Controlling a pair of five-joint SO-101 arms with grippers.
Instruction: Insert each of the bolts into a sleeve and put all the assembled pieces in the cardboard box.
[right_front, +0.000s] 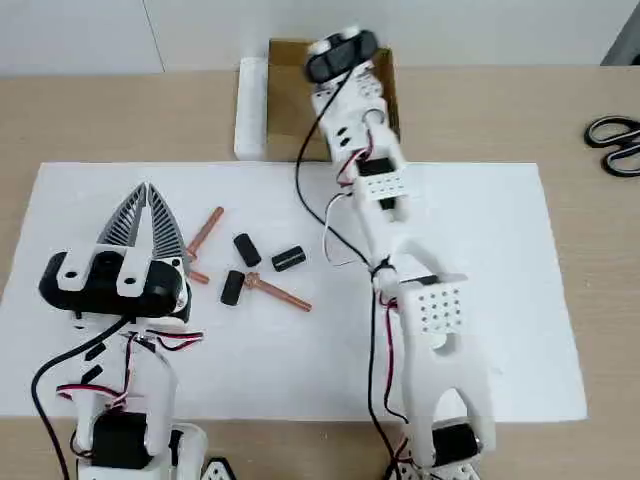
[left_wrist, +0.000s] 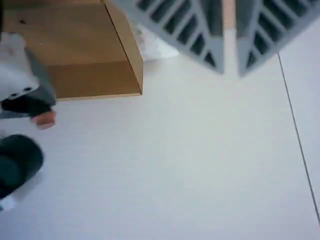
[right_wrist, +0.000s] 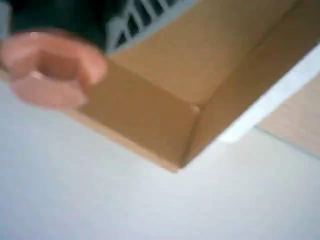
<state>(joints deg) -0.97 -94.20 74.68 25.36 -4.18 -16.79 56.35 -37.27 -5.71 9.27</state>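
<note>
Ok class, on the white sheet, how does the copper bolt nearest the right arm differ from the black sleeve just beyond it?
Colour: the bolt is copper, the sleeve black. Shape: the bolt is long and thin with a wider head at one end; the sleeve is a short, stubby cylinder. Both lie flat and loose on the white sheet, not yet joined.

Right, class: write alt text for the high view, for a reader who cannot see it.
Seen from above, the right gripper hangs over the cardboard box at the far side, while the left gripper sits over a white sheet beside loose copper bolts and black sleeves.
</note>
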